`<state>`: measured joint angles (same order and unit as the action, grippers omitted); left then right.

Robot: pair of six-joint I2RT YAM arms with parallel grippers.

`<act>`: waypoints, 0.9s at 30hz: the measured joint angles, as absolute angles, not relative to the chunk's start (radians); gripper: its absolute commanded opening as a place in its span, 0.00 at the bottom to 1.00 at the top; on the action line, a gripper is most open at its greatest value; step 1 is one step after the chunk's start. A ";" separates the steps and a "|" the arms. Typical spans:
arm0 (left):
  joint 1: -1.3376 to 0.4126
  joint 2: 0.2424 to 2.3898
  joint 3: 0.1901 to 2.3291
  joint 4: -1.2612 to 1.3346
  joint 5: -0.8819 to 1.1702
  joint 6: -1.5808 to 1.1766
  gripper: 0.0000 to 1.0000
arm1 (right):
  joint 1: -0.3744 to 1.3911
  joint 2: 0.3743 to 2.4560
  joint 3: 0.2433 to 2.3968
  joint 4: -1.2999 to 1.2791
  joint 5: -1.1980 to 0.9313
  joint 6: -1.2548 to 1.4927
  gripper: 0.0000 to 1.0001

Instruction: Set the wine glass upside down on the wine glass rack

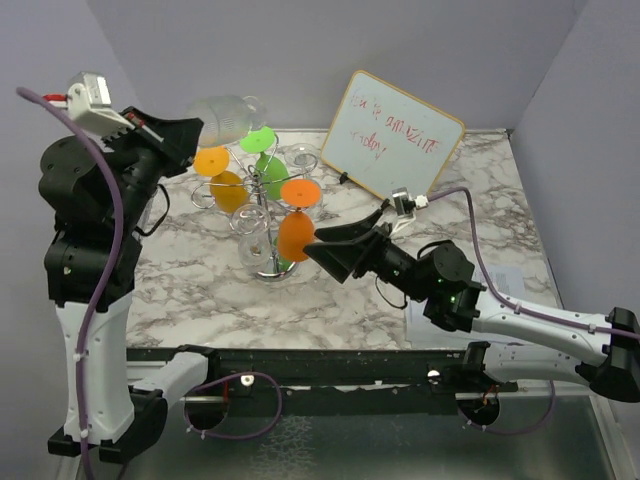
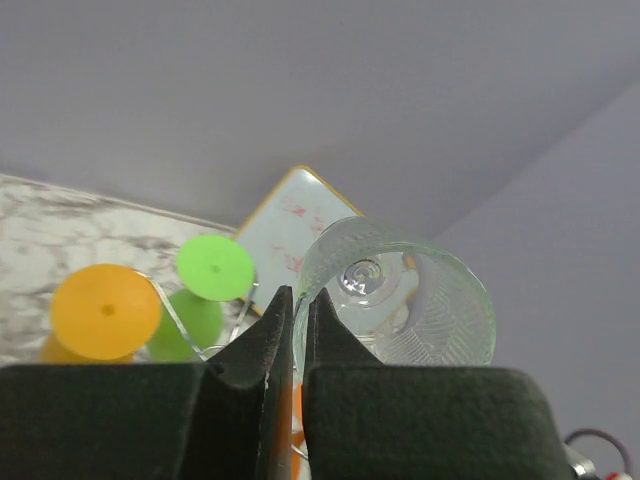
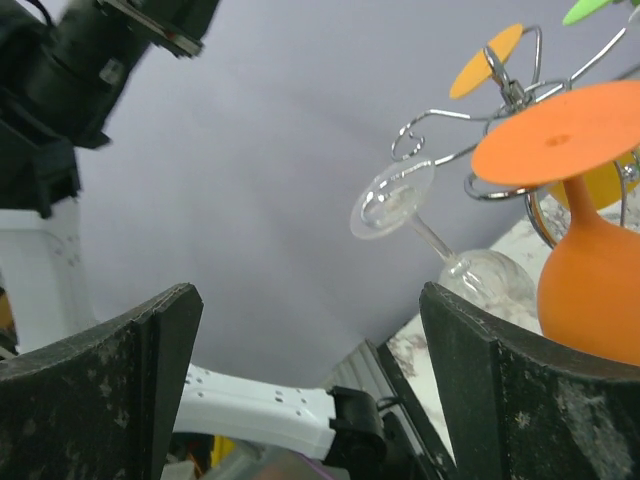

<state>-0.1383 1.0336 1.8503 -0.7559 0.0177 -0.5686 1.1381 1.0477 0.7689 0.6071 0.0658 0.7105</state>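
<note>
Left arm is standing tall at the left, elbow folded, wrist reaching right, high above the back of the table. Left gripper is pinching the rim of a clear glass, jaws nearly together. The glass is lying sideways in the air, behind and left of the rack, apart from it. In the left wrist view the gripper is showing narrow jaws with the glass wall running between them and its mouth facing the camera. The stem is showing end-on through the glass.

Right arm is stretching in from the right, forearm well above the table. Right gripper is pointing left at the rack, jaws gaping wide with nothing between them. The tips are sitting just beside the orange glass; can't tell if they are touching.

The orange glass is hanging upside down on the rack, foot up, and is cut off at the right edge of that view. A hung clear glass is tilting on a wire arm behind it. A yellow glass and a green glass are also hanging there. The rack base is mostly hidden by glasses. The whiteboard is leaning at the back, its writing unreadable.
</note>
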 measured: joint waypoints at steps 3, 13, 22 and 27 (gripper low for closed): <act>-0.139 1.059 1.767 -0.619 0.181 -0.678 0.00 | 1.138 1.047 0.798 0.612 0.109 0.761 1.00; -0.147 1.126 1.468 -0.220 0.455 -1.075 0.00 | 1.138 1.036 0.867 0.674 0.316 0.865 1.00; -0.338 1.126 1.319 0.057 0.514 -1.333 0.00 | 1.138 1.081 0.936 0.769 0.446 0.875 1.00; -0.429 1.119 1.280 0.136 0.544 -1.378 0.00 | 1.138 1.072 0.945 0.767 0.494 0.875 1.00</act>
